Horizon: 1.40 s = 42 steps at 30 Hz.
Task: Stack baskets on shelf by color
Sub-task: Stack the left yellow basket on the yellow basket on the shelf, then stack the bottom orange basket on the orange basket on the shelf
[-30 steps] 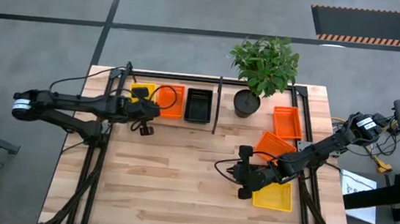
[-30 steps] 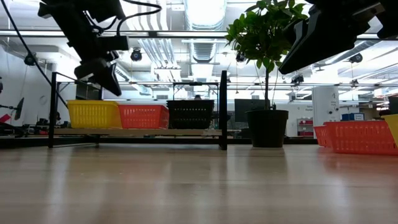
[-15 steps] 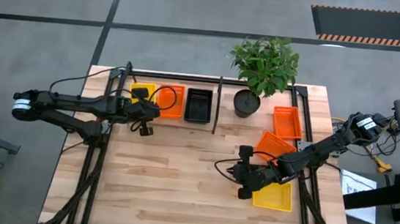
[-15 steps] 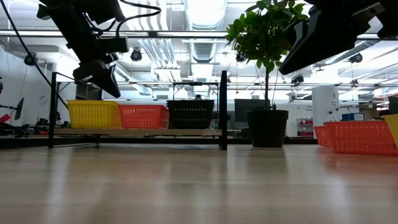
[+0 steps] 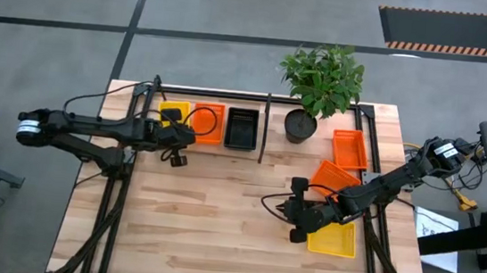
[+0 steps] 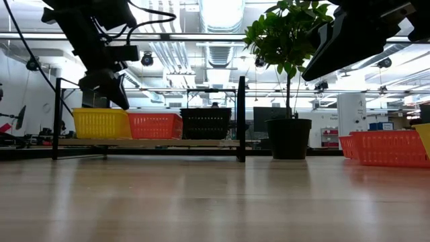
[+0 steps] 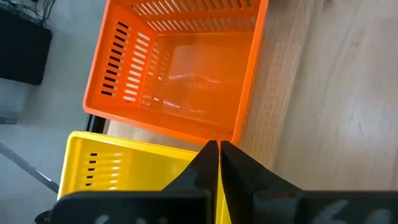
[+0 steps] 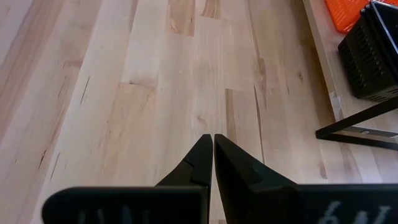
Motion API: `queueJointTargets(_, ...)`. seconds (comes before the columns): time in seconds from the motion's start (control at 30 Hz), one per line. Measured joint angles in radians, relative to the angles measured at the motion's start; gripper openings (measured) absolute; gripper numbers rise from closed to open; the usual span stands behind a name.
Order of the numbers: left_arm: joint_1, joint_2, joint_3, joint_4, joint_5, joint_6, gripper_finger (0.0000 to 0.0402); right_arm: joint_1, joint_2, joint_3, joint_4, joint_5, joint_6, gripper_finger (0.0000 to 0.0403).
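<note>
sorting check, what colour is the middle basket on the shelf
Orange; the middle basket on the shelf shows best in the low view.

Baskets, six in all: two yellow, one on the shelf (image 5: 260, 147) at (image 5: 172, 112) and one loose on the table (image 5: 216, 232) at (image 5: 334, 239); three orange, one on the shelf at (image 5: 208, 121) and two loose at (image 5: 349, 148) and (image 5: 333, 176); one black, on the shelf at (image 5: 242, 127). One potted plant (image 5: 320, 81). Two arms, each with one gripper: left gripper (image 5: 181, 137), right gripper (image 5: 294, 211).
</note>
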Motion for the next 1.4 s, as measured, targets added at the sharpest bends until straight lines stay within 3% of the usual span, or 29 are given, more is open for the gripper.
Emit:
queueJointTargets(0.23,0.0,-0.021,0.007,-0.006,0.0,-0.023,0.0,0.0,0.0,0.0,0.0,0.0,0.002,0.0009)
queueJointTargets(0.43,-0.017,-0.027,0.032,0.009,-0.001,-0.025,0.0,-0.011,0.0,0.0,0.0,0.0,0.15,0.0011)
queueJointTargets(0.67,-0.101,-0.03,0.1,0.168,-0.004,-0.024,0.0,-0.056,0.0,0.005,-0.107,0.07,0.58,0.0047)
queueJointTargets(0.83,-0.18,-0.03,0.113,0.38,-0.005,-0.021,0.0,-0.096,0.0,0.034,-0.419,0.089,0.991,0.0087)
queueJointTargets(1.03,-0.265,-0.027,0.072,0.61,-0.014,0.059,0.0,-0.11,-0.001,0.047,-0.726,0.129,1.29,0.0121)
queueJointTargets(1.27,-0.298,-0.027,0.02,0.809,-0.083,0.087,0.0,-0.178,-0.001,0.033,-0.761,0.143,1.359,0.0139)
queueJointTargets(1.4,-0.298,-0.027,-0.002,0.842,-0.085,0.112,0.0,-0.219,-0.001,0.027,-0.767,0.143,1.36,0.0137)
